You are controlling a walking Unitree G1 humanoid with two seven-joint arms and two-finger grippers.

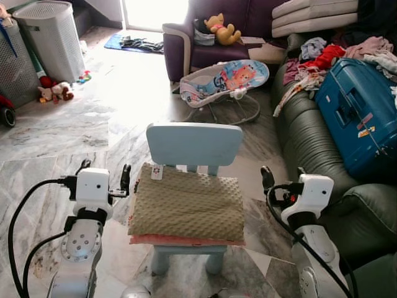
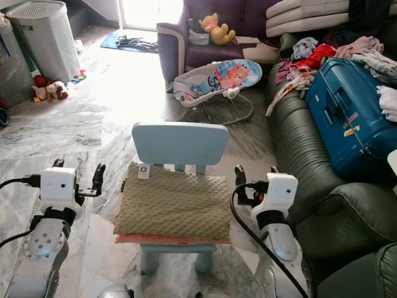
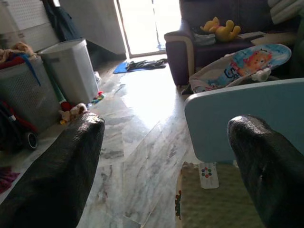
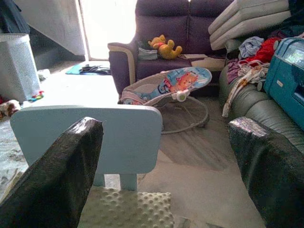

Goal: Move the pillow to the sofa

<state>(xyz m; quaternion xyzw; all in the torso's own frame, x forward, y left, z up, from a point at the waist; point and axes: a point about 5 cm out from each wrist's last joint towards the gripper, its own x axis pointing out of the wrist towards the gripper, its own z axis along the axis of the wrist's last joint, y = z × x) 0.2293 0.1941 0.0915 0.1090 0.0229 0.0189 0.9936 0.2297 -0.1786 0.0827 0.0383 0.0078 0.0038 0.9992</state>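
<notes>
An olive dotted pillow (image 1: 189, 205) lies flat on the seat of a small light-blue child's chair (image 1: 194, 144), on top of a thin pink layer. My left gripper (image 1: 104, 172) hovers open just beside the pillow's left edge. On the other side, my right gripper (image 1: 283, 177) is open a little off the pillow's right edge. Neither touches the pillow. The left wrist view looks between the open gripper (image 3: 168, 126) at the chair back (image 3: 247, 118) and a pillow corner (image 3: 223, 199). A dark green sofa (image 1: 310, 149) runs along the right.
A blue suitcase (image 1: 360, 118) and piled clothes (image 1: 322, 56) cover much of the green sofa. A baby bouncer (image 1: 226, 81) stands behind the chair, before a purple sofa (image 1: 217, 31). Laundry baskets (image 1: 53, 37) and toys (image 1: 56, 92) sit at the far left on the marble floor.
</notes>
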